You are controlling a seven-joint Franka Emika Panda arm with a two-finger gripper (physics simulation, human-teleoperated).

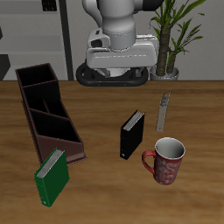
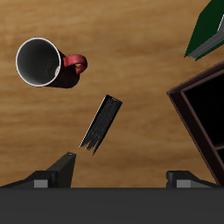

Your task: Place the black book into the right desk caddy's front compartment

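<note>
The book (image 1: 131,134) stands upright at the exterior frame's centre, page edges up, free to be pinched from above. The caddy (image 1: 50,114) fills that frame's left. The gripper (image 2: 117,178) hangs wide, empty.

Home-office setting: wooden desk (image 1: 105,188) with desk caddy (image 1: 48,112), books, mug (image 1: 165,159), potted plant (image 1: 175,35).

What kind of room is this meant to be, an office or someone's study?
Probably a simulated study or office desk: a wooden table holds a desk caddy, a black book, a green book and a red mug, with a potted plant behind.
</note>
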